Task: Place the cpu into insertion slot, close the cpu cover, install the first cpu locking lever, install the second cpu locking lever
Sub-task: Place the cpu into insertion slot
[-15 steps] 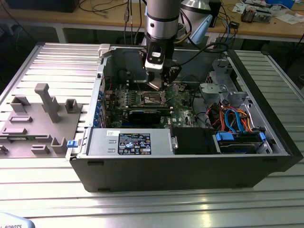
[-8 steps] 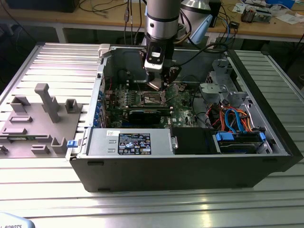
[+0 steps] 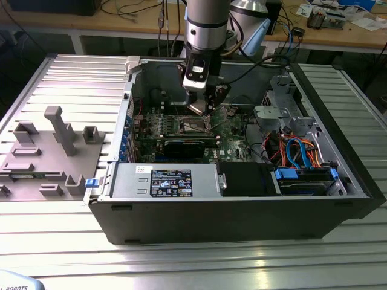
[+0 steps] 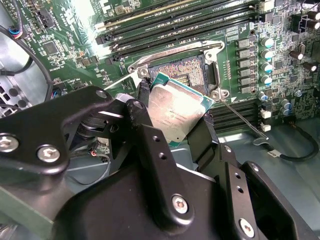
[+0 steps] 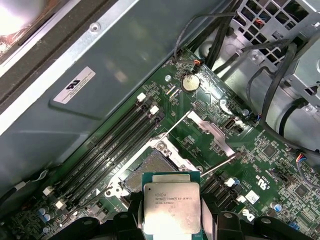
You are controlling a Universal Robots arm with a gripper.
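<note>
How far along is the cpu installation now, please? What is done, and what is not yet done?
Done: the cpu has been picked up. In hand: the gripper holds the cpu between its fingers, close to the insertion slot but not seated in it. Left: the cpu cover stands open, and the locking levers are unlatched.
</note>
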